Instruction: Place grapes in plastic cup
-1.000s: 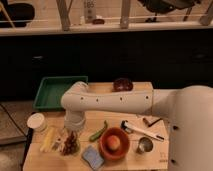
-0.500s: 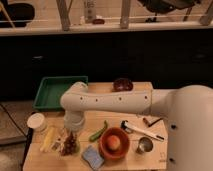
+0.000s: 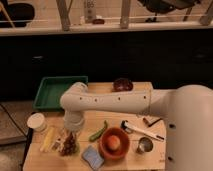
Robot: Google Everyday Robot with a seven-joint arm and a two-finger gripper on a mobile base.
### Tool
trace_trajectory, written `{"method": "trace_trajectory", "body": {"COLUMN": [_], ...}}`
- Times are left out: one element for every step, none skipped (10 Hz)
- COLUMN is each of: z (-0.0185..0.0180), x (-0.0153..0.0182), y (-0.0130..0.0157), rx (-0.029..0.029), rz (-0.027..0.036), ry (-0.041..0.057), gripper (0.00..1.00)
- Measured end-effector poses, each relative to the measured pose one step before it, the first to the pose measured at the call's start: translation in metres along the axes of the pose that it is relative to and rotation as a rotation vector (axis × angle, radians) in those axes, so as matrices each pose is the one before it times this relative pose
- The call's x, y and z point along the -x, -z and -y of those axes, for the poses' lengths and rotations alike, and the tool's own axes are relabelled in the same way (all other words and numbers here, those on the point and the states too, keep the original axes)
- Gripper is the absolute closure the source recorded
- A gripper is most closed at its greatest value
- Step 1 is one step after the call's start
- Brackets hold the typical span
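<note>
The wooden table [image 3: 95, 162] is crossed by the white arm [image 3: 107, 102], reaching left over it. The green tray [image 3: 52, 92] is seen at the far left. The gripper [image 3: 71, 134] is lowered at the near left, directly above the grapes [image 3: 69, 145]; whether they are grasped cannot be told. The plastic cup cannot be made out

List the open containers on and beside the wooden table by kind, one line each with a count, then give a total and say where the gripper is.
Green tray: 1
Dark maroon bowl: 1
Orange bowl: 1
Shiny metal cup: 1
White round container: 1
Total: 5
The gripper hangs just above the grapes at the table's front left.
</note>
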Motion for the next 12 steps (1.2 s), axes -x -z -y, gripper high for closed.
{"method": "trace_trajectory", "body": {"z": [-0.00018, 0.00038, 0.00047, 0.00091, 0.00078, 0.00078, 0.00079, 0.00131, 0.00116, 0.00113, 0.00087, 0.00073], "x": [-0.00069, -0.00034, -0.00003, 0.00016, -0.00018, -0.00035, -0.00019, 0.00016, -0.00001, -0.00009, -0.00033, -0.00028], "y": [-0.00037, -0.00039, -0.00044, -0.00038, -0.00062, -0.00019, -0.00028, -0.00035, -0.00059, 0.00011, -0.00034, -0.00023], "rx": [-0.00043, -0.00029, 0.00025, -0.00061, 0.00068, 0.00047, 0.00019, 0.00007, 0.00002, -0.00036, 0.00042, -0.00008], "rz": [0.00218, 0.00165, 0.00115, 0.00168, 0.00175, 0.00107, 0.00097, 0.00177, 0.00178, 0.00069, 0.00187, 0.00259], "ry": [-0.00112, 0.00053, 0.00133, 0.00192, 0.00201, 0.00164, 0.00141, 0.00278, 0.00172, 0.00097, 0.00096, 0.00098], "gripper": [0.99, 0.99, 0.99, 0.99, 0.95, 0.94, 0.94, 0.94, 0.90, 0.89, 0.89, 0.89]}}
